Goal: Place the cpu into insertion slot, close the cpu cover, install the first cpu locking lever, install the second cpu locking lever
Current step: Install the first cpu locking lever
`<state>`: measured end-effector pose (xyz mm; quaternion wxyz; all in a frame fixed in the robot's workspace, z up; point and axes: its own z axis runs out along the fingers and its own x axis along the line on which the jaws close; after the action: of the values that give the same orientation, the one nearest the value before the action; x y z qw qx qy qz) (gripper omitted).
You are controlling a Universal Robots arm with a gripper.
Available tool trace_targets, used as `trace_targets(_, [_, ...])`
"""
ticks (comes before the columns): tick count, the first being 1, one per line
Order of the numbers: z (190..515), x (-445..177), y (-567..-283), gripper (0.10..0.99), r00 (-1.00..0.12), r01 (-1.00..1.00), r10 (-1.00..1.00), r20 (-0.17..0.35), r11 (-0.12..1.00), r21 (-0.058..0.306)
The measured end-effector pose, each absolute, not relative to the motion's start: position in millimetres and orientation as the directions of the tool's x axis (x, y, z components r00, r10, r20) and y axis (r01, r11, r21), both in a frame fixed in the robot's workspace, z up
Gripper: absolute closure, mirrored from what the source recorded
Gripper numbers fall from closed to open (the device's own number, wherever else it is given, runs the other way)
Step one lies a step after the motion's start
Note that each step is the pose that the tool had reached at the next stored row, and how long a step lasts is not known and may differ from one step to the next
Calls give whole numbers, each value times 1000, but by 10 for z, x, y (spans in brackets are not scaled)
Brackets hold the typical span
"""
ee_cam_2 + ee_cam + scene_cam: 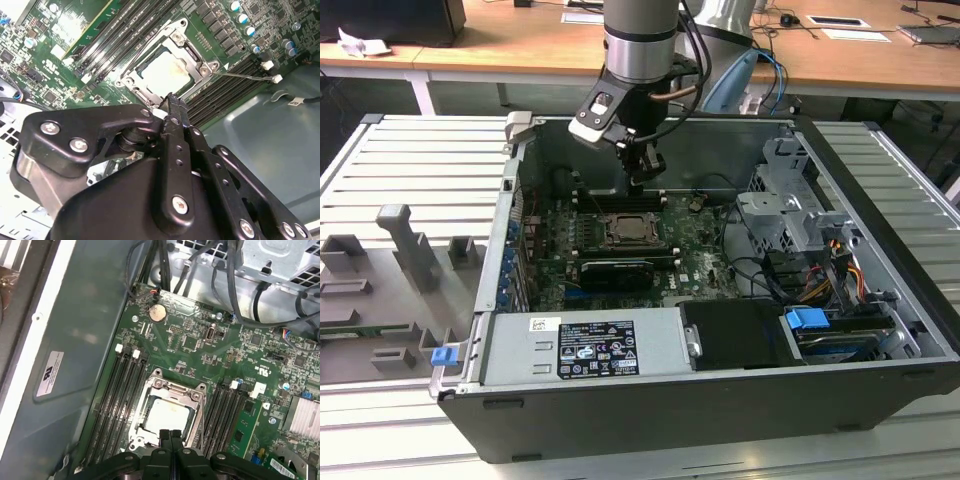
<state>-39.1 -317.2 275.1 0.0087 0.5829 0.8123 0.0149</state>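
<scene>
The cpu [167, 415] lies flat in the insertion slot [139, 441] on the green motherboard, its pale metal top showing through the window of the cpu cover [175, 388]. The cover [196, 59] lies down over the chip [164, 75]. A thin metal locking lever [245, 76] sticks out from one socket corner across the memory slots. My gripper [172, 99] is shut with nothing between its fingers. Its tips [170, 432] hover right at the socket's edge. In the exterior view the gripper [645, 178] hangs just above the socket [634, 230], inside the open computer case.
Long black memory slots [117, 405] flank the socket on both sides. A black card [615, 272] and a grey power supply [585, 345] sit nearer the case's front. A metal drive cage [790, 215] with cables is at the exterior view's right. Grey fixtures [410, 250] stand at its left.
</scene>
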Motion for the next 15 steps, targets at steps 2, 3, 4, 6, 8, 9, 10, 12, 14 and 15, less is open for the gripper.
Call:
trace_targets(2, [2751,-392,-3172,980,-334,942,943,3,333,34])
trace_targets(3, [2751,-391,-3172,980,-338,940,941,3,338,34])
trace_targets(4, [2751,-391,-3172,980,-346,938,938,3,345,34])
trace_targets(6, [2751,-391,-3172,980,-358,933,934,2,358,34])
trace_targets(8, [2751,-391,-3172,980,-369,929,930,2,368,34])
trace_targets(9, [2751,-391,-3172,980,-373,927,928,2,373,34])
trace_targets(10, [2751,-391,-3172,980,-380,924,925,2,380,34])
trace_targets(12, [2751,-391,-3172,980,-392,919,920,1,392,34])
trace_targets(14, [2751,-391,-3172,980,-408,912,913,1,408,33])
trace_targets(15, [2751,-392,-3172,980,-420,907,908,0,419,33])
